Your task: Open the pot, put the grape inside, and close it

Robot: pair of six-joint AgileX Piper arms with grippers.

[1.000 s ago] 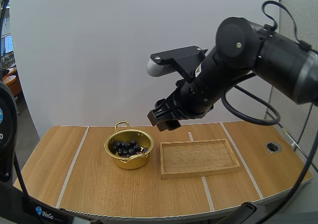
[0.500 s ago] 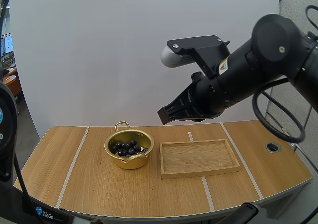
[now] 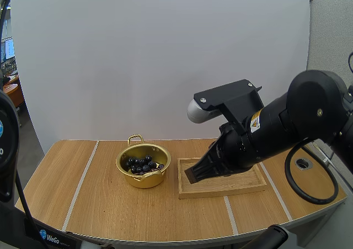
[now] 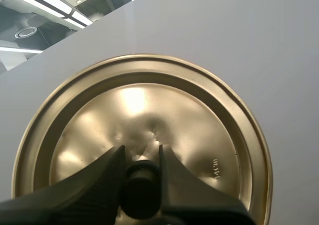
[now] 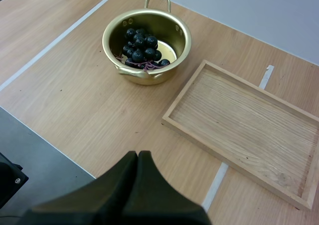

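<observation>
The pot and lid are glossy gold-coloured metal. The tray and table are matt, grained wood.

The pot is shiny gold, and the grapes in it are blue-black on a reddish-purple stem. The lid is the same gold, polished and full of bright glints, with a black knob. The tray, right of the pot, is pale wood with fine grain lines. The table is warmer light-brown wood, crossed near to far by pale grey stripes. The left gripper and right gripper are matt black. The right arm is black with a small yellow label.
</observation>
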